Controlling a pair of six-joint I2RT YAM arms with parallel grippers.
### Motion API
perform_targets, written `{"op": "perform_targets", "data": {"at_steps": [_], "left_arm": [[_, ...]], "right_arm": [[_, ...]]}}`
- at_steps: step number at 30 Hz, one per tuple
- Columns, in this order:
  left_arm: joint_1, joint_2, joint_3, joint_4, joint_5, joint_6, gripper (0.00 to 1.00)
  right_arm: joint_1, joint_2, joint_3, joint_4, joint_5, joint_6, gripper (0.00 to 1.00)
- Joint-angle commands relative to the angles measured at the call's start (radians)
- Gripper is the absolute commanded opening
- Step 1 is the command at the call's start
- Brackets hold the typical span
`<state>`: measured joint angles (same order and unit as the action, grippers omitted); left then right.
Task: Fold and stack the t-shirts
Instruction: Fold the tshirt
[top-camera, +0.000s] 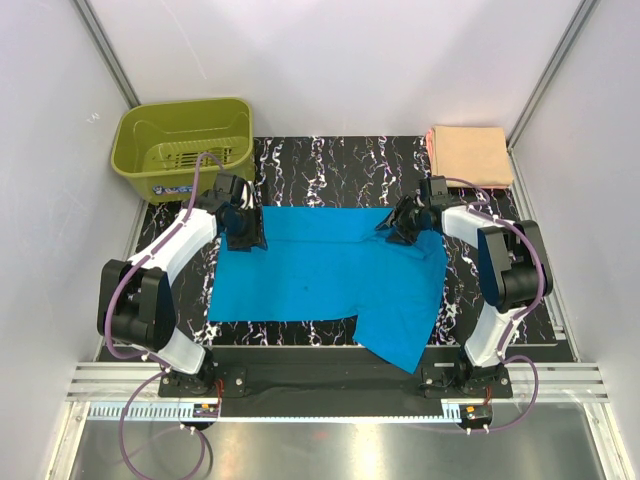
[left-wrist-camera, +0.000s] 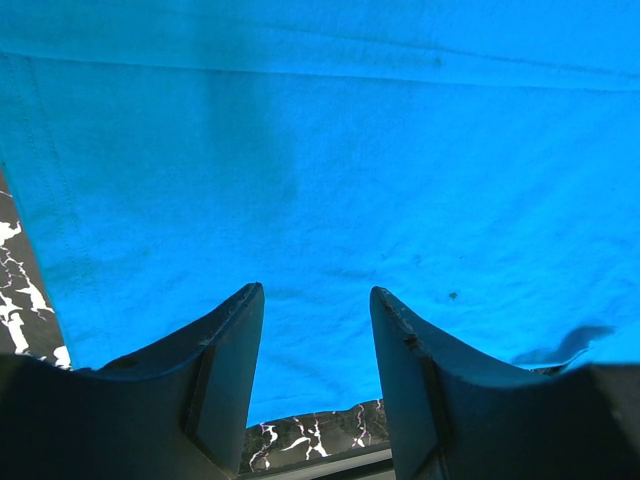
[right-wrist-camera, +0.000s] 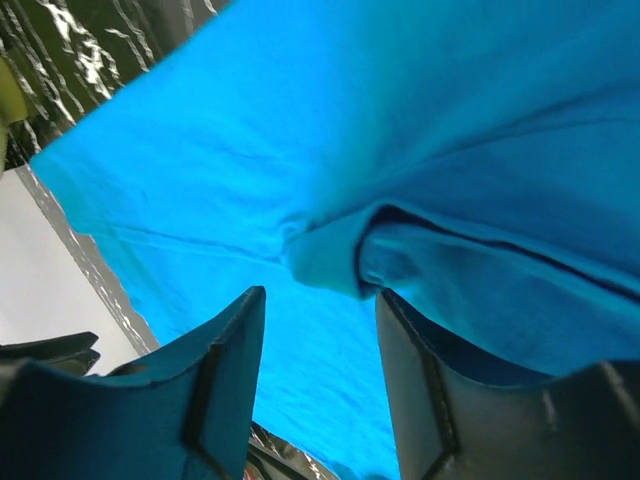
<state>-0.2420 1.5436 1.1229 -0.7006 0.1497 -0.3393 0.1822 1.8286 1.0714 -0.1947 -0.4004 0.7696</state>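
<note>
We find the turquoise t-shirt (top-camera: 320, 270) spread flat on the black marbled mat (top-camera: 330, 155) at the middle of the table. One part of it trails toward the near edge on the right.

The left gripper (top-camera: 243, 236) stands over the shirt's far left corner. In the left wrist view its fingers (left-wrist-camera: 225, 370) are spread apart, with the cloth lying flat beneath the gap and nothing pinched.

The right gripper (top-camera: 402, 226) stands at the far right edge of the same shirt. Its fingers (right-wrist-camera: 225, 380) are likewise apart, and a raised fold of cloth sits just beyond the tips, not clamped.

The peach t-shirt (top-camera: 470, 153) lies folded at the far right corner, well apart from both grippers.

We count two t-shirts, two grippers and one olive-green basket (top-camera: 140, 165), which stands at the far left.
</note>
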Motion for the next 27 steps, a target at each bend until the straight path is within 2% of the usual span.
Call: {"op": "perform_targets", "data": {"at_steps": [1, 7, 10, 11, 12, 15, 16, 20, 27], "left_arm": [[0.001, -0.013, 0.0, 0.036, 0.034, 0.01, 0.52], [0.001, -0.019, 0.002, 0.032, 0.031, 0.019, 0.52], [0.001, -0.019, 0.002, 0.027, 0.03, 0.022, 0.52], [0.001, -0.02, 0.002, 0.029, 0.03, 0.023, 0.52], [0.0, -0.023, 0.002, 0.027, 0.031, 0.025, 0.52], [0.003, -0.025, 0.0, 0.027, 0.03, 0.028, 0.52], [0.003, -0.025, 0.0, 0.027, 0.03, 0.028, 0.52], [0.003, -0.023, 0.0, 0.029, 0.03, 0.028, 0.52], [0.003, -0.019, -0.021, 0.033, 0.03, 0.02, 0.52]], "right_arm": [[-0.003, -0.003, 0.048, -0.019, 0.029, -0.032, 0.56], [-0.012, 0.023, 0.065, 0.002, 0.038, -0.036, 0.54], [-0.021, 0.047, 0.087, -0.023, 0.035, -0.033, 0.47], [-0.023, 0.047, 0.087, -0.022, 0.035, -0.03, 0.43], [-0.021, 0.044, 0.082, -0.02, 0.04, -0.029, 0.33], [-0.021, 0.035, 0.085, -0.034, 0.029, -0.027, 0.14], [-0.024, 0.028, 0.091, -0.064, 0.017, -0.018, 0.05], [-0.01, -0.032, 0.055, -0.109, -0.026, 0.029, 0.01], [0.022, -0.075, -0.042, -0.048, -0.089, 0.218, 0.01]]}}
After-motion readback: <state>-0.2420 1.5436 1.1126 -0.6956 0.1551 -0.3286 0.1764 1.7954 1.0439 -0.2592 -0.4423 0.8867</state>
